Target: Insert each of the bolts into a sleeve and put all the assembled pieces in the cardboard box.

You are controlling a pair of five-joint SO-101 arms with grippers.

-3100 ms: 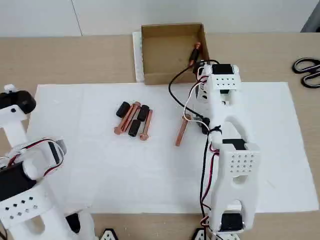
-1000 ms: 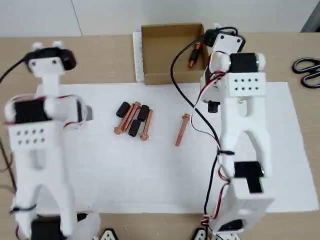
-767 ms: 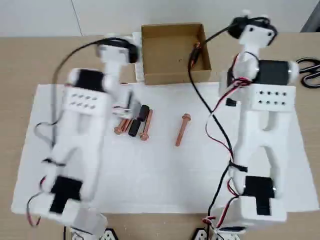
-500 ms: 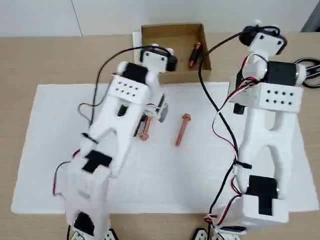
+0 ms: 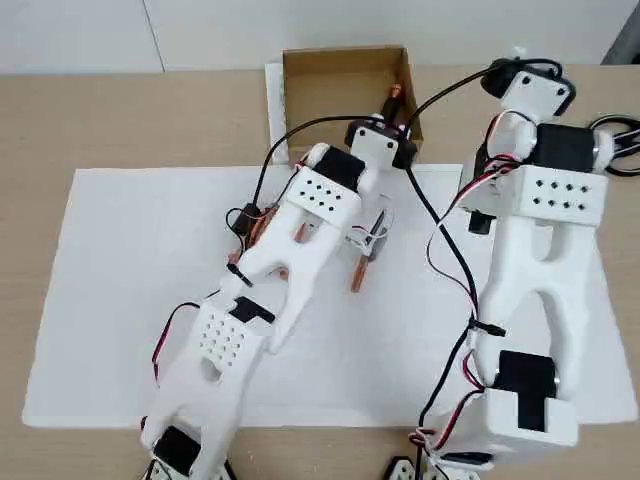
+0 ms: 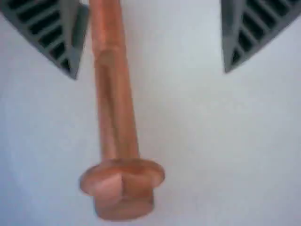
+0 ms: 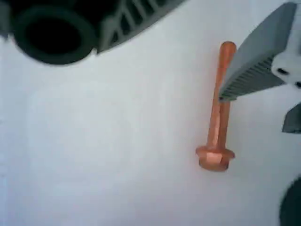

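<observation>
A light wood bench (image 5: 150, 120) carries a wide white sheet (image 5: 130, 260), with a pale wall behind it. An open brown cardboard box (image 5: 330, 100) sits at the sheet's far edge. Black scissors (image 5: 622, 135) lie at the bench's edge beyond the right arm (image 5: 535, 190).

The left gripper (image 6: 150, 73) is spread wide over a lone bolt (image 6: 115, 103) lying flat on the sheet. The shaft runs close along one of its fingers (image 6: 51, 28) and well clear of the other; nothing is clamped. The right gripper (image 5: 479, 215) hangs under its raised arm, and I cannot tell how far open it is.

The bolt is smooth and copper-coloured, with a flanged hex head. The fingers are dark grey with ribbed faces; the arms are white plastic with perforated housings and loose black wiring. Copper ends of other bolts (image 5: 258, 228) show beside the left arm. In the box, a copper piece (image 5: 396, 95) lies against the wall nearer the right arm.
</observation>
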